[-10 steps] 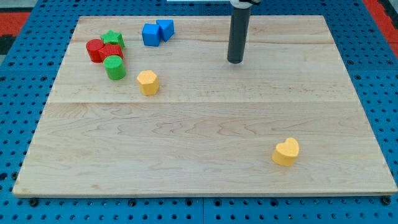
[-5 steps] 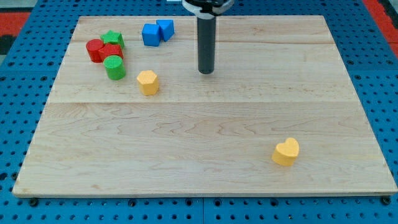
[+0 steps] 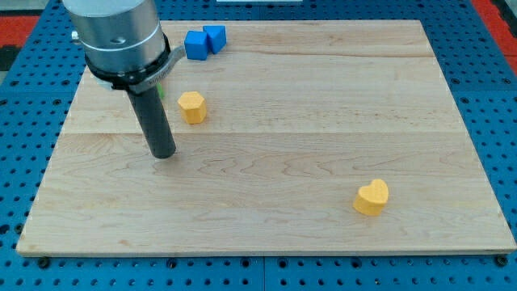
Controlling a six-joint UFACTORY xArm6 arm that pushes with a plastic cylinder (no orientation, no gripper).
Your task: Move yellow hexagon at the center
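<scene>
Your yellow hexagon [image 3: 192, 106] sits in the desk's [image 3: 323, 153] upper-left part, well short of the middle, so the job is not yet done. You have no pincer on this arm, so there is nothing to call apart or together; it ends in a plain dark rod, and my tip [image 3: 163, 153] rests on the wood just below and to the left of the hexagon, near it but not touching.

That spot makes sense to you if you think about the push: the centre lies down and toward the right edge from the hexagon, so the rod needs to be on the block's far side from there (the upper-left face, as I judge it). From where it stands now, a straight shove would send the hexagon toward the top edge instead, so you probably need to round the block first.

Two blue blocks [image 3: 203, 40] sit touching each other near the top edge, clear of the likely path. A yellow heart [image 3: 371, 196] lies toward the bottom-right corner, well apart from everything. The arm's grey body hides the top-left corner; only a sliver of green shows beside it.
</scene>
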